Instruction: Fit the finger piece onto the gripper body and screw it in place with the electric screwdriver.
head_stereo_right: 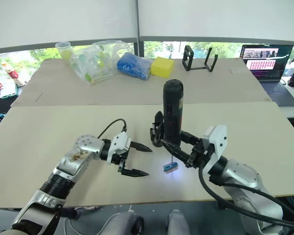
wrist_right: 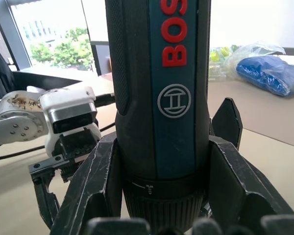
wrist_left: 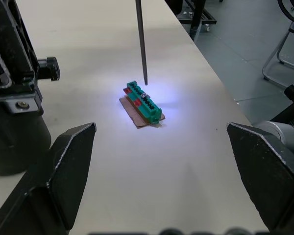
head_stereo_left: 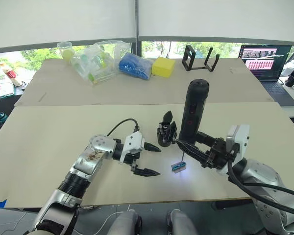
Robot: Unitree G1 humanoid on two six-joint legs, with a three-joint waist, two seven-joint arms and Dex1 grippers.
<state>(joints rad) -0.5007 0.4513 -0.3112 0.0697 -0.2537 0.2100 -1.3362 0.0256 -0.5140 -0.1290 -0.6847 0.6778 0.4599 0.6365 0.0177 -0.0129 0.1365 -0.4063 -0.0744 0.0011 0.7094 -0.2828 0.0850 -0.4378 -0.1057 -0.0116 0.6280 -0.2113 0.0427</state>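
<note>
Left eye view takes in a pale bench [head_stereo_left: 49,147] with both arms reaching over its near half. On the left, the left gripper [head_stereo_left: 148,159] hovers low over the bench with its jaws spread wide and nothing between them, its two black fingers pointing toward the middle. Just beyond those fingertips stands the gripper body [head_stereo_left: 166,133], a chunky black block with a pointed finger sticking up; it sits upright on the bench, apart from the left gripper and right beside the tool. The electric screwdriver [head_stereo_left: 192,110] is held upright in the right gripper [head_stereo_left: 190,145], whose jaws are clamped around the lower part of its barrel, as the right wrist view shows with red lettering on the tool's side. Its thin bit points straight down, and its tip light throws a bluish glow on the bench. In that glow lies a tiny green-and-tan block [head_stereo_left: 178,167]; in the left wrist view the bit ends just above one end of it, and whether it touches I cannot tell. At the far edge sit clear plastic bags [head_stereo_left: 95,59], a blue bundle [head_stereo_left: 134,66], a yellow block [head_stereo_left: 163,66], a black open-frame stand [head_stereo_left: 201,58] and a laptop [head_stereo_left: 267,63].
</note>
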